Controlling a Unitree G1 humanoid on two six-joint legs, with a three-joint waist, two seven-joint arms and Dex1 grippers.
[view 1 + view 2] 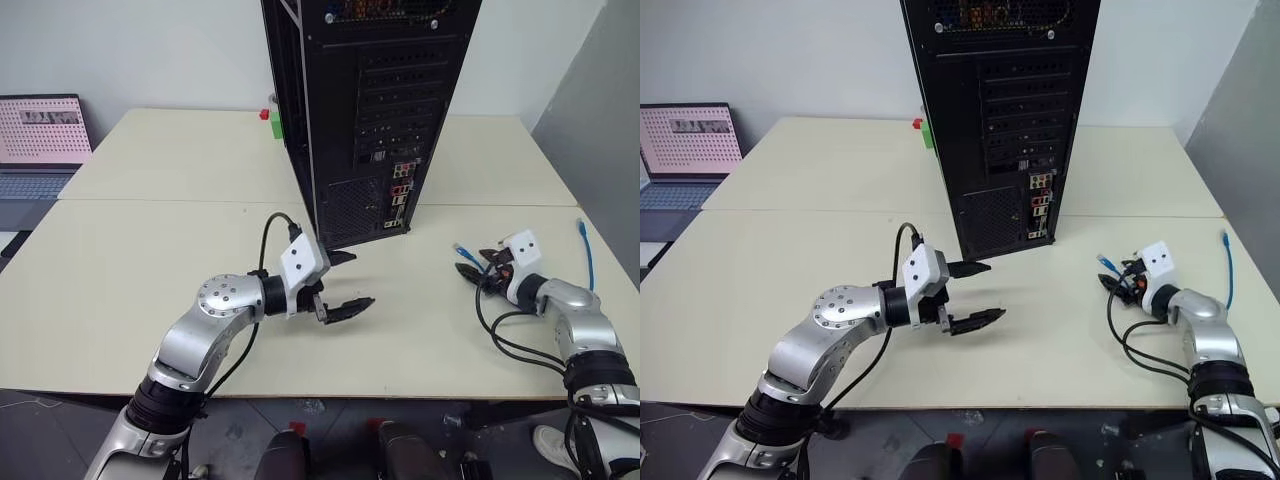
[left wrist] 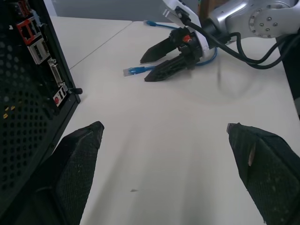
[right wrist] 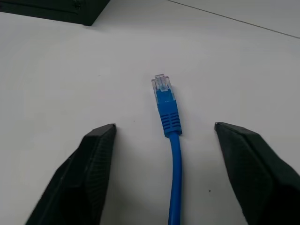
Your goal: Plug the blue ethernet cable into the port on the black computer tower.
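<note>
Blue and limp, the cable [image 3: 172, 140] lies flat on the table [image 1: 150, 250] at about 4 o'clock from the tower [image 1: 370, 110]; it is judged light and floppy, best gripped on the stiff boot just behind the fragile clear plug. It is straddled, untouched, by the open right end effector [image 1: 472, 268], held low and angled slightly down. The left end effector [image 1: 345, 285], wide open and empty, is held level near the tower's base.

I'm looking over cream tables [image 1: 140, 270] pushed together, seams showing between them. At ten o'clock a laptop [image 1: 40, 140] is glowing pink on a grey surface. A plain white wall [image 1: 150, 50] is running behind; at two o'clock a grey panel [image 1: 600, 130] is standing.
</note>
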